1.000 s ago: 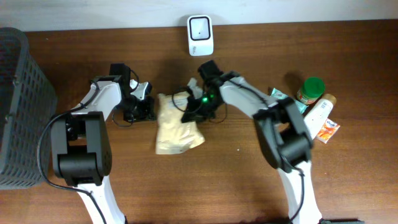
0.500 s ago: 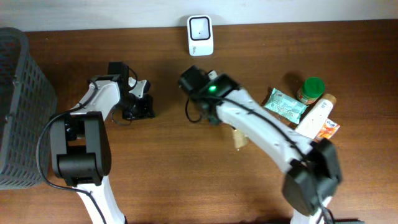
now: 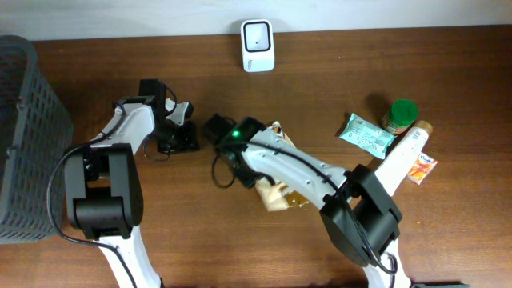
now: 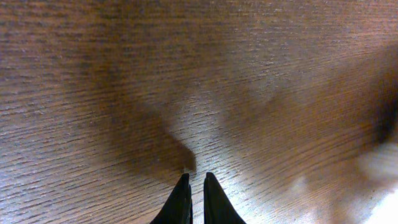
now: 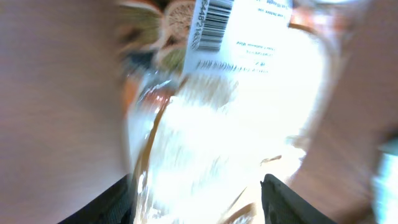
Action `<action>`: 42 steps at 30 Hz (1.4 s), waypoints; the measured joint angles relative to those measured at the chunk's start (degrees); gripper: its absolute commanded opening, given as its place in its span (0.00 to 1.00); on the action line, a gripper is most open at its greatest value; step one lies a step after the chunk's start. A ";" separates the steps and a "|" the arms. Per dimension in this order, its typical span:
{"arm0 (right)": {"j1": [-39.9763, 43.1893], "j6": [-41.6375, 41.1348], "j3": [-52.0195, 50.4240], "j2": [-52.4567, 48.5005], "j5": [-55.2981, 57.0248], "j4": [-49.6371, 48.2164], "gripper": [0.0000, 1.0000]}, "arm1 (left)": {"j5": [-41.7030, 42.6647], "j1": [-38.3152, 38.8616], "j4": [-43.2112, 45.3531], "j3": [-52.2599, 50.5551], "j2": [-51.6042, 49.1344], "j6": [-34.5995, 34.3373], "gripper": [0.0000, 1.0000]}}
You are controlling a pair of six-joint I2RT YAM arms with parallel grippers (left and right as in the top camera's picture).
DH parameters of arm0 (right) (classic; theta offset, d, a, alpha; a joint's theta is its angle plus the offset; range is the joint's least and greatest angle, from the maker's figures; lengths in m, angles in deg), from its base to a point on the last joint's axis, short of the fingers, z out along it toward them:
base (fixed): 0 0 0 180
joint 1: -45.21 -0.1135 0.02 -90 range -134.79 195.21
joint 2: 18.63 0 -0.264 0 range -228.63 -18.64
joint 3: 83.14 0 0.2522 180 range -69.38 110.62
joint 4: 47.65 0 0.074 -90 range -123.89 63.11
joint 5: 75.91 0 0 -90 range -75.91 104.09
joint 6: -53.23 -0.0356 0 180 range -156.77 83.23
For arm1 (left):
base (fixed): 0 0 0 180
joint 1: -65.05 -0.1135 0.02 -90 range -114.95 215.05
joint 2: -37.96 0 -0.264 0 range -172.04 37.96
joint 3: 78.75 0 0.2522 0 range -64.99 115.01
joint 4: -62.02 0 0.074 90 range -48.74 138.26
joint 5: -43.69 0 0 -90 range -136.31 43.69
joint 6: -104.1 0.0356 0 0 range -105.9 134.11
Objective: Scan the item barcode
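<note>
- Right gripper point(image 5: 198, 193): fingers spread wide, one at each lower corner of the wrist view. The bag point(image 5: 236, 124) fills the gap between them. The view is blurred, so I cannot tell whether either finger touches it.
- Bag: an opaque, cream-coloured soft pouch with printing on it. Judged light, floppy and slick, and likely to sag and crease if pinched at one corner.
- Barcode point(image 5: 211, 25): on a white label at the end of the bag away from the fingers, facing the wrist camera.
- Hold, judged: take a flat edge clear of the label, so the label stays flat and uncovered.
- Overhead: the bag sits mid-table point(image 3: 448, 232) beneath the right arm, partly hidden.
- Left gripper point(image 4: 194, 186): fingers almost pressed together with nothing between them, over bare wood.
- Scanner point(image 3: 258, 46): at the far table edge, well apart from the bag.
</note>
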 measured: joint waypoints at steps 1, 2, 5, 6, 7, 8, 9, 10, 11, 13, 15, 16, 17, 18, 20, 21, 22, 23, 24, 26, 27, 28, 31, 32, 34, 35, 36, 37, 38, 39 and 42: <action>-0.39 0.26 0.33 0.00 -2.03 0.15 0.58 | -0.02 0.00 0.07 0.00 0.00 0.00 0.07; -0.70 0.57 0.90 0.00 -4.37 0.22 0.58 | -0.04 0.00 0.04 0.00 0.00 0.00 0.07; 0.63 0.87 5.01 0.11 -10.95 1.27 0.58 | -0.83 0.00 0.04 0.00 0.00 0.00 0.06; 1.95 0.96 6.29 0.37 -12.92 1.99 0.58 | -0.92 0.00 0.04 0.00 0.00 0.00 0.05; 3.43 0.98 7.08 0.87 -14.43 2.54 0.58 | -1.07 0.00 0.04 0.00 0.00 0.00 0.04; 5.44 0.98 7.65 1.57 -16.09 3.30 0.59 | -1.14 0.00 0.04 0.00 0.00 0.02 0.03; 8.20 1.16 8.09 2.49 -17.68 4.15 0.60 | -1.29 0.02 0.04 0.00 0.00 0.02 0.03; 10.67 1.49 8.46 3.13 -18.99 5.09 0.62 | -1.29 0.02 0.04 0.00 0.00 0.02 0.02; 16.31 2.29 8.85 4.07 -21.22 6.38 0.62 | -1.29 0.02 0.04 0.00 0.00 0.07 0.01; 21.46 4.37 8.76 4.17 -23.80 7.15 0.64 | -1.25 0.28 0.02 0.00 0.00 0.66 0.00; 26.38 6.88 7.56 4.17 -26.34 7.52 0.64 | -0.61 0.76 0.02 0.00 0.00 1.55 0.00; 28.17 7.78 6.82 4.11 -27.17 7.43 0.63 | 0.22 1.27 0.02 0.00 0.00 1.99 0.00; 29.70 8.61 5.92 3.96 -28.30 7.13 0.63 | 2.03 1.77 -0.04 0.04 0.00 2.25 0.00; 30.69 9.42 5.33 3.74 -29.20 6.95 0.62 | 3.56 2.16 -0.07 0.11 0.00 2.58 0.00; 33.48 11.80 3.19 2.27 -33.66 5.70 0.57 | 10.64 3.17 -0.24 0.59 0.00 3.61 0.00; 34.40 12.72 2.38 1.46 -35.50 5.20 0.57 | 14.01 3.58 -0.20 0.76 0.00 3.87 0.00; 35.41 13.92 1.27 0.42 -38.10 4.48 0.57 | 17.59 3.87 -0.22 0.85 0.00 4.07 0.00; 36.02 14.56 0.42 -0.52 -39.69 4.07 0.57 | 20.31 4.22 -0.55 0.92 0.00 4.15 0.00; 36.33 15.06 -0.07 -1.16 -40.70 3.93 0.57 | 22.69 4.59 -1.22 1.01 0.00 4.35 0.00; 36.37 15.76 -0.50 -2.25 -42.16 3.50 0.57 | 24.48 5.62 -2.95 1.14 0.00 4.72 0.00; 36.33 15.98 -0.57 -2.60 -42.75 3.30 0.57 | 24.37 6.47 -3.87 1.14 0.00 4.85 0.00; 36.30 16.09 -0.57 -2.84 -43.23 3.08 0.57 | 23.58 7.56 -4.61 1.14 0.00 4.96 0.00; 36.26 16.59 -0.59 -2.99 -44.04 2.62 0.57 | 20.50 10.73 -5.97 1.14 0.00 5.11 0.00; 36.26 16.70 -0.59 -2.99 -44.24 2.62 0.57 | 19.45 11.82 -6.14 1.14 0.00 5.16 0.00; 36.26 16.83 -0.59 -2.99 -44.52 2.62 0.57 | 17.20 14.10 -6.05 1.11 0.00 5.18 0.00; 36.26 16.83 -0.59 -2.99 -44.52 2.62 0.57 | 15.80 15.26 -6.01 1.11 0.00 5.18 0.00; 36.26 16.87 -0.59 -2.99 -44.52 2.62 0.57 | 14.34 16.22 -5.95 1.11 0.00 5.18 0.00; 36.26 16.85 -0.59 -2.99 -44.52 2.62 0.57 | 12.70 17.16 -5.77 1.11 0.00 5.16 0.00; 36.26 16.85 -0.59 -2.99 -44.54 2.60 0.57 | 11.26 17.90 -5.70 1.11 0.00 5.16 0.00; 36.26 16.85 -0.59 -2.99 -44.54 2.62 0.57 | 9.88 18.51 -5.64 1.11 0.00 5.16 0.00; 36.26 16.85 -0.59 -2.99 -44.54 2.60 0.57 | 7.63 18.78 -4.70 1.11 0.00 5.14 0.00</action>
